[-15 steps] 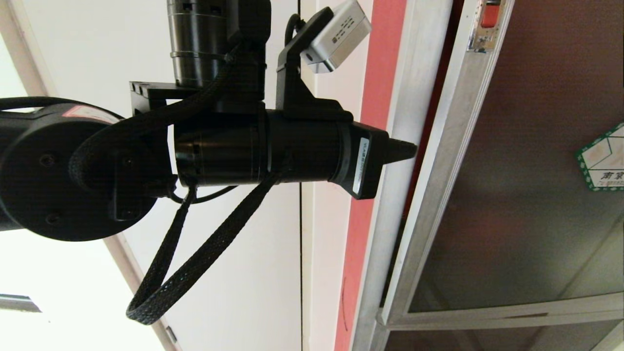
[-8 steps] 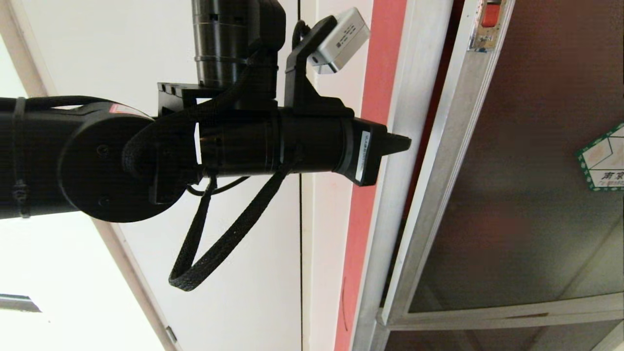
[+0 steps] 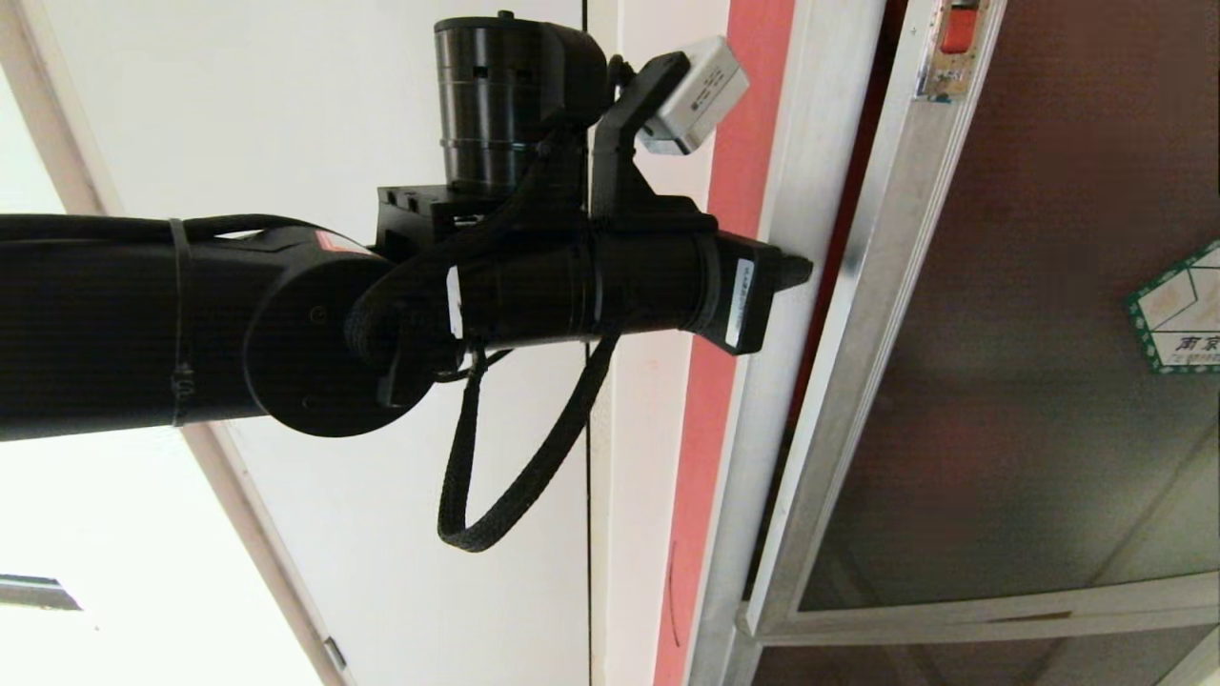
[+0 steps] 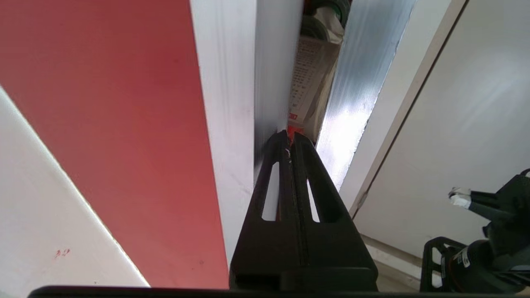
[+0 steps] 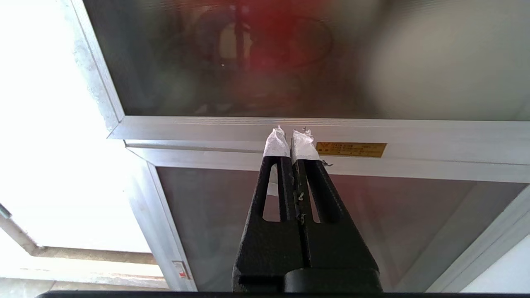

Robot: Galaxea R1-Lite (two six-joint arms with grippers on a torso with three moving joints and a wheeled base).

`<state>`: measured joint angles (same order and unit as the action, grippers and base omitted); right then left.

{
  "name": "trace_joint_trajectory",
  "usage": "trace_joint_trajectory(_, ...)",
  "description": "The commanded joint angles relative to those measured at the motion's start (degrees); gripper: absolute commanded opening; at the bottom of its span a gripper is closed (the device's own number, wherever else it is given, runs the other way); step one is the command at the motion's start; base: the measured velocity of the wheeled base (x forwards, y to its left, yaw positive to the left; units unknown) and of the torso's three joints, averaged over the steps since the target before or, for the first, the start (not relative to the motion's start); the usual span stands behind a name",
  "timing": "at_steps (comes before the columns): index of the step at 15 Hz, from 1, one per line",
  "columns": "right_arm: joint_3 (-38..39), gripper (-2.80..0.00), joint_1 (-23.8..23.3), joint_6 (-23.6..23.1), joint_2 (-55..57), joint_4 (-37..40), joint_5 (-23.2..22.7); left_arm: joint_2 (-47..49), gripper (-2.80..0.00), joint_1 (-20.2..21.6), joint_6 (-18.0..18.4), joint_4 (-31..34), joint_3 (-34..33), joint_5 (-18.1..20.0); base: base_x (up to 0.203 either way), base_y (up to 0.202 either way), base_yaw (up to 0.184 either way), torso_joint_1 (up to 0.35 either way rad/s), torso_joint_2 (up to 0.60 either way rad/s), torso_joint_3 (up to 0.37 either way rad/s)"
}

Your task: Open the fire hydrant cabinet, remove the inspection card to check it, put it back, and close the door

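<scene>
The fire hydrant cabinet [image 3: 777, 191] has a silver frame, and its door [image 3: 1048, 333] of dark glass stands slightly ajar, leaving a narrow dark gap. The door bears a green-bordered sticker [image 3: 1177, 310] and a red latch [image 3: 958, 29]. My left gripper [image 3: 796, 272] is shut and empty, its tips pushed into that gap. In the left wrist view the gripper [image 4: 290, 135] sits between the frame [image 4: 232, 82] and the door's edge [image 4: 364, 74], with the printed inspection card [image 4: 306, 74] showing deeper inside. My right gripper [image 5: 292, 140] is shut and parked low before the door's bottom rail.
A red stripe [image 3: 705, 429] and white wall panels [image 3: 429, 591] lie left of the cabinet. Below the door is a smaller dark glass panel [image 5: 414, 223], with a yellow label [image 5: 351, 149] on the rail. A red reel shows dimly through the door glass [image 5: 248, 62].
The left arm has stretched out toward the cabinet and risen a little, and the gripper's tips have gone further into the gap at the door's edge. The door has not visibly moved.
</scene>
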<state>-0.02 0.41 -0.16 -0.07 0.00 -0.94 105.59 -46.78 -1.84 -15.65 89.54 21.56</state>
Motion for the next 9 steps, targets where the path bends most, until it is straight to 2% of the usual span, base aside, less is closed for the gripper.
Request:
trace_joint_trajectory(1,0.02,-2.80,0.02,-0.02,-0.01,0.00,-0.03,0.60,-2.80,-0.07,0.00,-0.08,0.82,-0.02,0.000,0.000,0.000,0.000,0.00,0.000)
trace_joint_trajectory(9,0.01,-2.80,0.02,-0.02,-0.01,0.00,-0.03,2.96,-2.80,-1.74,0.00,-0.17,2.57,-1.70,0.000,0.000,0.000,0.000,0.00,0.000)
